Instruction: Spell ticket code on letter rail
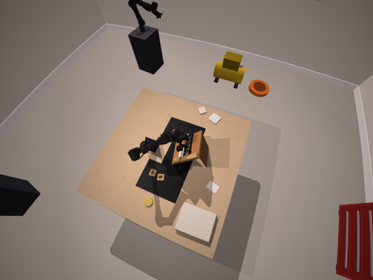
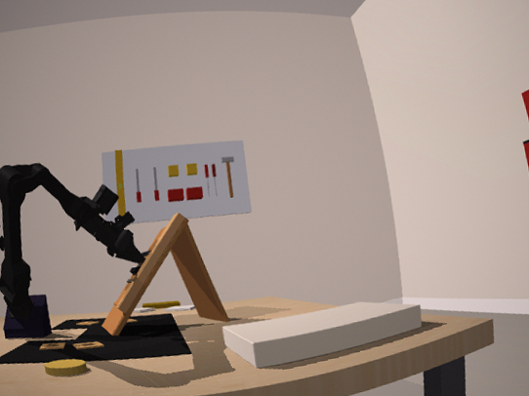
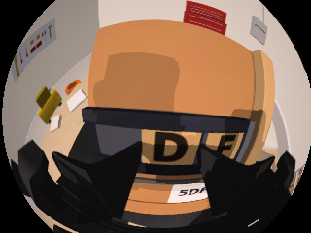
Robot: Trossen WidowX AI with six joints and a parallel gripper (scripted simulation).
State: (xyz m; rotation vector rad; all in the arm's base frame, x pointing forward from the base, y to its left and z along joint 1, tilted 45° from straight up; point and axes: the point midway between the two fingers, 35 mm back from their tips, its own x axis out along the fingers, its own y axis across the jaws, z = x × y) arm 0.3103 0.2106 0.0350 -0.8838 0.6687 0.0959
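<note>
The tilted wooden board (image 1: 197,143) (image 2: 138,291) (image 3: 214,63) carries a dark letter rail (image 3: 165,116). My gripper (image 3: 170,147) (image 2: 137,268) is at the rail, shut on the D tile (image 3: 170,148), which lies upright-reading in the channel. The F tile (image 3: 225,145) is in the rail to its right, partly behind my right finger; a narrow dark strip shows between them. The ticket (image 3: 187,193) below shows "5DF"; the finger may hide more. A 5 tile (image 1: 152,172) (image 2: 53,346) and another tile (image 1: 160,177) (image 2: 87,345), its letter unclear, lie on the black mat (image 1: 165,191).
A yellow disc (image 1: 148,201) (image 2: 66,367) lies beside the mat. A large white block (image 1: 196,221) (image 2: 323,330) is near the counter's corner. White pieces (image 1: 214,118) (image 1: 201,110) (image 1: 213,186) lie beyond the board and to its side.
</note>
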